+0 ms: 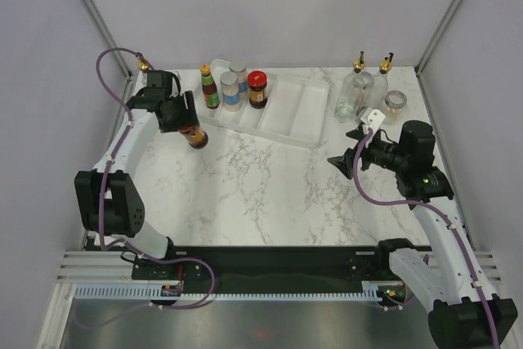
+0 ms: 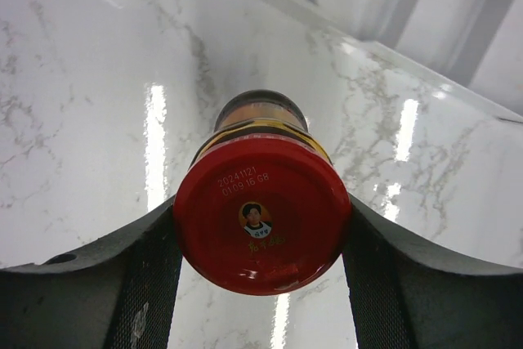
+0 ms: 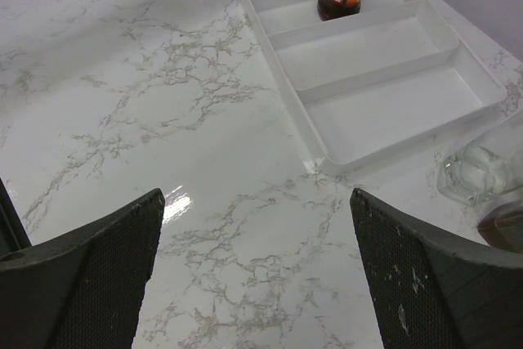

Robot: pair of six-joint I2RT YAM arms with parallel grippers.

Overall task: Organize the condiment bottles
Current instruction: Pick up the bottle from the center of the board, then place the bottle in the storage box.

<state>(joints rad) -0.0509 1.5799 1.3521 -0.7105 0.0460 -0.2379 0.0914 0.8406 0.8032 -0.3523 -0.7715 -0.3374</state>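
My left gripper (image 1: 185, 120) is shut on a red-lidded dark jar (image 1: 195, 136) and holds it tilted just left of the white tray (image 1: 296, 112). In the left wrist view the jar's red lid (image 2: 261, 214) sits between both fingers (image 2: 122, 275). In the tray's left compartments stand an orange-capped sauce bottle (image 1: 211, 87), two silver-lidded spice jars (image 1: 230, 91) and a red-lidded jar (image 1: 257, 89). Two clear cruets (image 1: 357, 92) with gold spouts and a small jar (image 1: 395, 102) stand right of the tray. My right gripper (image 1: 346, 161) is open and empty over bare marble (image 3: 257, 226).
A gold spout (image 1: 144, 63) shows at the far left corner behind the left arm. The tray's right compartments (image 3: 392, 112) hold nothing. A clear cruet base (image 3: 478, 173) is at the right edge of the right wrist view. Walls enclose the table on three sides.
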